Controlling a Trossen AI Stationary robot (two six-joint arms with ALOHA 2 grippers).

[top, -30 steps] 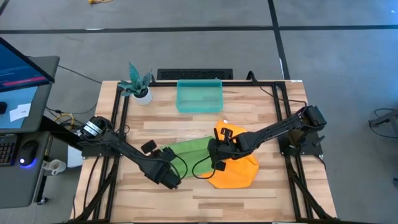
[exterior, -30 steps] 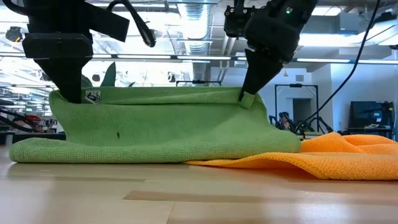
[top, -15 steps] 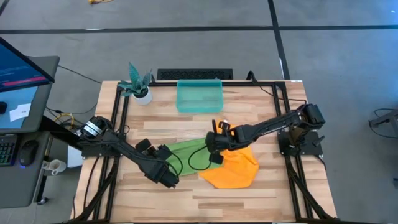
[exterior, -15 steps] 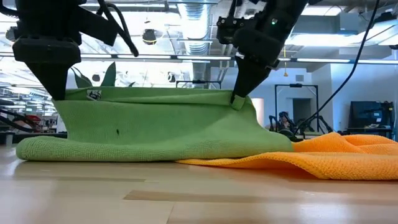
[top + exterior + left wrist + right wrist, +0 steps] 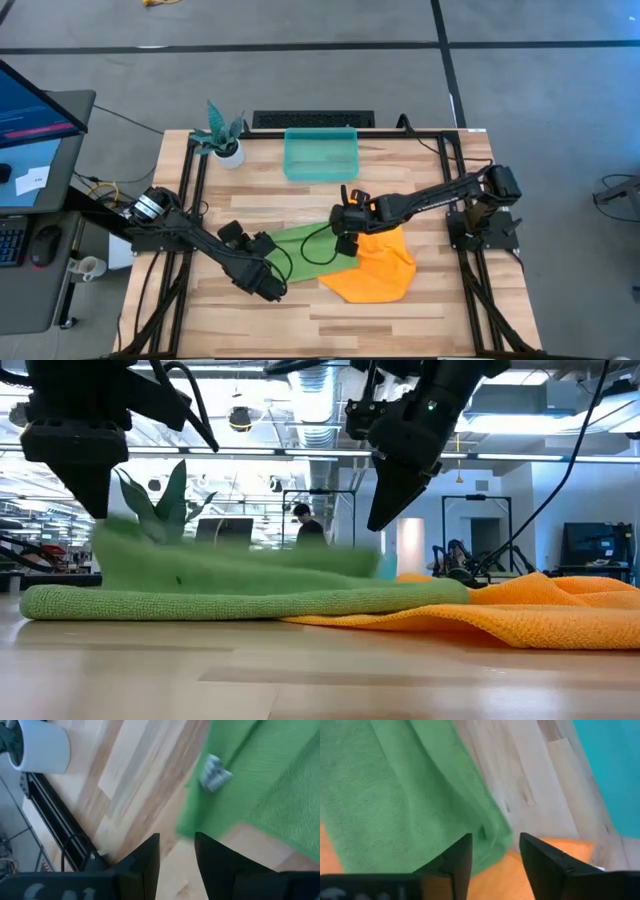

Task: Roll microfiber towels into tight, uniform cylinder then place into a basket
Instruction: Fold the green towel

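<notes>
Your left claw (image 5: pixel 268 290) is released over the soft lime green microfiber towel's (image 5: pixel 300 246) left end, right claw (image 5: pixel 345 235) released at its right end. It's limp, light; pinch corners. Towel lies on bench, overlapping bright orange microfiber towel (image 5: pixel 378 268).

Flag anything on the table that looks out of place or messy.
The green towel is unrolled with its far edge still falling, its right end overlapping the orange towel, which is crumpled. Nothing is in the basket. Nothing looks spilled or damaged.
</notes>
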